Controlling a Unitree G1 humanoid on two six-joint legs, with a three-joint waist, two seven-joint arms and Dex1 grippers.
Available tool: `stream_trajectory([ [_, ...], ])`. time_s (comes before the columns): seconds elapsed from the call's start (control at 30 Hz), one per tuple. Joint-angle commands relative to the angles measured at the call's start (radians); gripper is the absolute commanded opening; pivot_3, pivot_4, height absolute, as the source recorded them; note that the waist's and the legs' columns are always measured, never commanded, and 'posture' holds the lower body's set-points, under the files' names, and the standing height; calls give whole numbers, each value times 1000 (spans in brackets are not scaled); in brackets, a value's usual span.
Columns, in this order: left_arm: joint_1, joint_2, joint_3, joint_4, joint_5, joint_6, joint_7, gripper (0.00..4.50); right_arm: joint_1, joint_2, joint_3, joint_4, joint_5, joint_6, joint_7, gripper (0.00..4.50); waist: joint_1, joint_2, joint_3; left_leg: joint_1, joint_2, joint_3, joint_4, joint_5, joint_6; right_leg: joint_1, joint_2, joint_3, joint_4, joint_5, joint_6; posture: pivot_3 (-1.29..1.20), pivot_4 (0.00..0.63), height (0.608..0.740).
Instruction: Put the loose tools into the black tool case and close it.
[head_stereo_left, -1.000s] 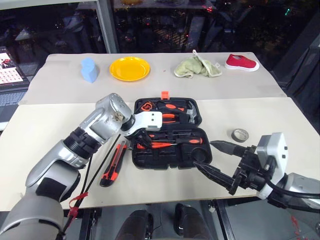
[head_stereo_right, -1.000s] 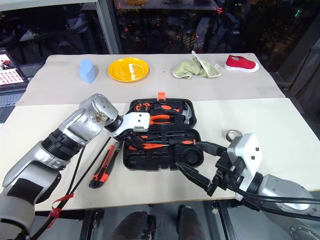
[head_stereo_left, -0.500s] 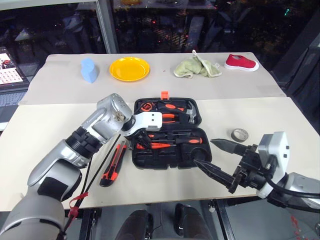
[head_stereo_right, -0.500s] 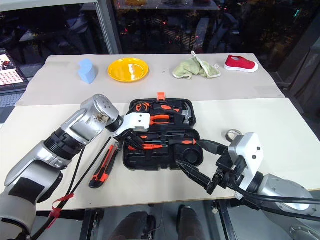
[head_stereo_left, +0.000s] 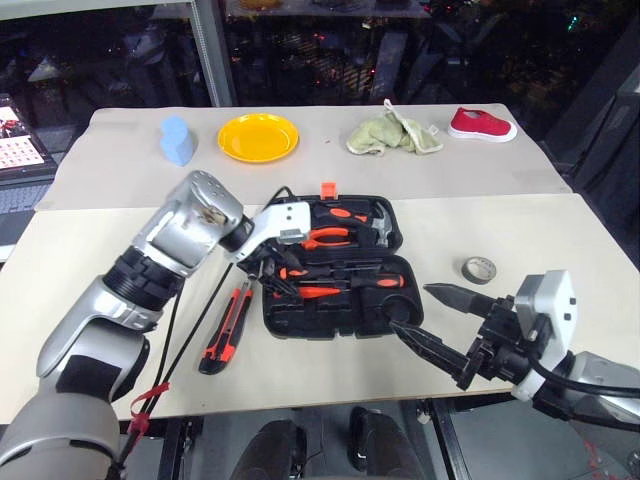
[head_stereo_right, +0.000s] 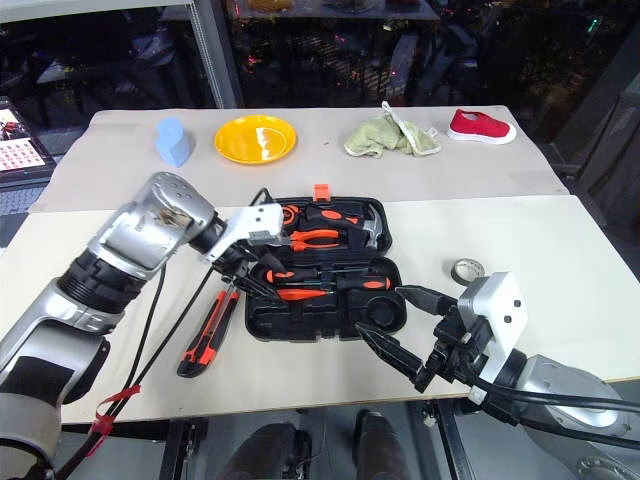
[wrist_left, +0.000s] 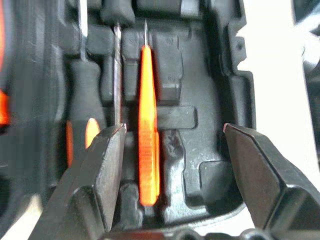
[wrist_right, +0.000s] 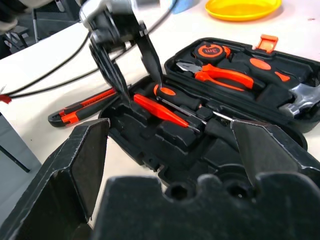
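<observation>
Case (head_stereo_left: 340, 270) lies open mid-table (head_stereo_left: 560, 230), lid half at the far side with pliers (head_stereo_left: 335, 238) and hammer (head_stereo_left: 378, 230) seated. Near half already holds the two screwdrivers (head_stereo_left: 350, 281) and the slim orange tester (wrist_left: 148, 125), all lying in their recesses. My left pincer (head_stereo_left: 272, 275) hangs just above the left end of that near half, jaws parted and gripping nothing; the wrist view looks straight down on the tester between my fingers (wrist_left: 102, 180), tester lying in the tray, not touching either one. So I judge the tester placed and released. My right pincer (head_stereo_left: 430, 318) waits at the near right corner of the case, jaws wide apart, nothing in it. Left to do: knife (head_stereo_left: 228, 326) lies loose on the table just left of the case, tape roll (head_stereo_left: 480, 269) loose on the table right of the case, near my right arm. Both need seating, then the lid has to fold over and the orange latch (head_stereo_left: 329, 188) snap. Roughly three of five tools in, I'd say a bit past halfway. Knife is nearest my left side, tape nearest my right.
</observation>
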Motion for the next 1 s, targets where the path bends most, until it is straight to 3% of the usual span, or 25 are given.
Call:
stream_trajectory([
  [0.03,26,-51,51,43,-29,-39,66,1230,-14,-12,-20,0,5,-25,10,4500,3,0,0,0,0,0,0,0,0,0,0,0,0,0,0,0,150,740],
  [0.13,45,-86,63,75,-34,-60,105,20,-17,-19,-23,7,7,-22,16,4500,6,0,0,-1,0,0,0,0,0,0,0,0,0,0,0,0,150,740],
  [0.33,99,-140,96,120,-59,-105,154,20,-17,-43,-35,21,1,-15,26,4500,6,0,0,-1,0,0,-1,0,0,-1,0,0,-1,0,0,0,150,740],
  [1.0,216,-100,39,7,-44,-123,140,20,-31,-41,-13,28,1,-15,6,4500,10,0,0,-1,0,0,-1,0,0,-1,-2,0,-1,0,0,0,150,740],
])
